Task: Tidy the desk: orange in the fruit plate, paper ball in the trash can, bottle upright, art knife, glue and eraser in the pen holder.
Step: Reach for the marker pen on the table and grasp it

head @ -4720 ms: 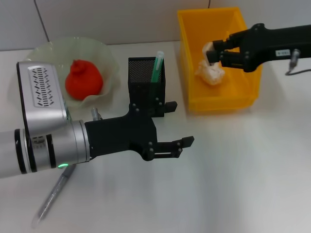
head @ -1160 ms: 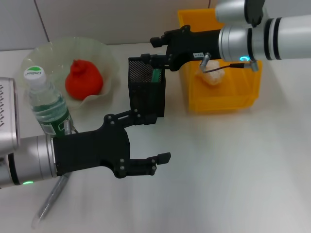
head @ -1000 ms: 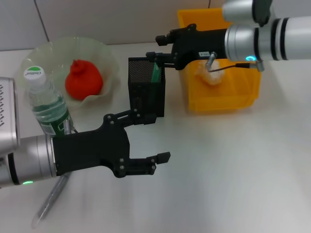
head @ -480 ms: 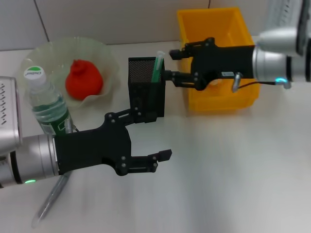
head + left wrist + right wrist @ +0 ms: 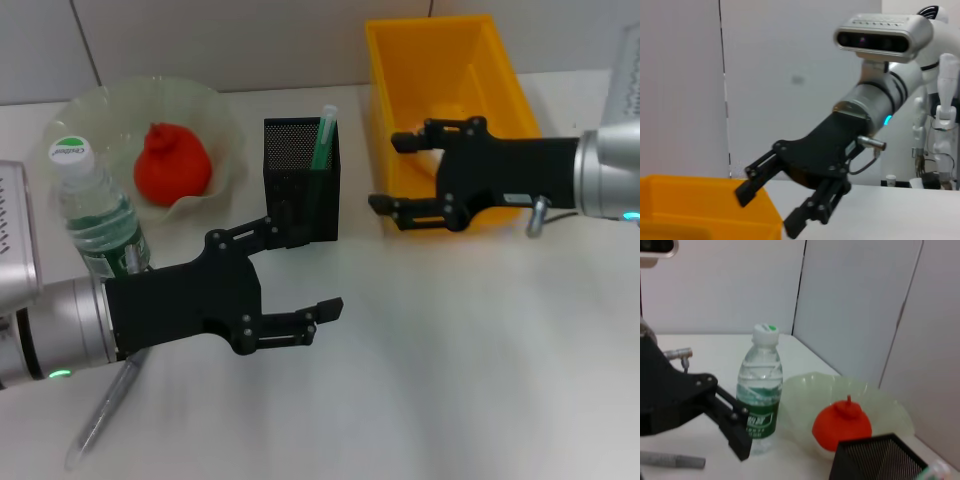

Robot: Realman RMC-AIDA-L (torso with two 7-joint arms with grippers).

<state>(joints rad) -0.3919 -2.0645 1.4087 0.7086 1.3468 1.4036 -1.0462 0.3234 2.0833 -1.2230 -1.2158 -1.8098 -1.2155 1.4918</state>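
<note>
The orange [image 5: 172, 165] lies in the fruit plate [image 5: 100, 100]. Beside the plate the bottle [image 5: 95, 215] stands upright, just behind my left arm. My left gripper [image 5: 305, 268] hovers open and empty in front of the pen holder [image 5: 300, 185], which holds a green stick [image 5: 323, 135]. My right gripper [image 5: 390, 172] is open and empty between the pen holder and the trash can [image 5: 450, 70]. The left wrist view shows the right gripper [image 5: 767, 210] by the trash can [image 5: 705, 210]. The paper ball is partly visible in the trash can; the eraser is out of view.
A slim grey pen-like thing [image 5: 105, 410] lies on the desk [image 5: 480, 380] below my left arm. The right wrist view shows the bottle [image 5: 759, 400], the orange [image 5: 841, 425], the pen holder [image 5: 875, 460] and the grey thing [image 5: 670, 458].
My right gripper has drawn back from above the pen holder to the trash can's near left corner. The left gripper has barely shifted. The bottle stays upright.
</note>
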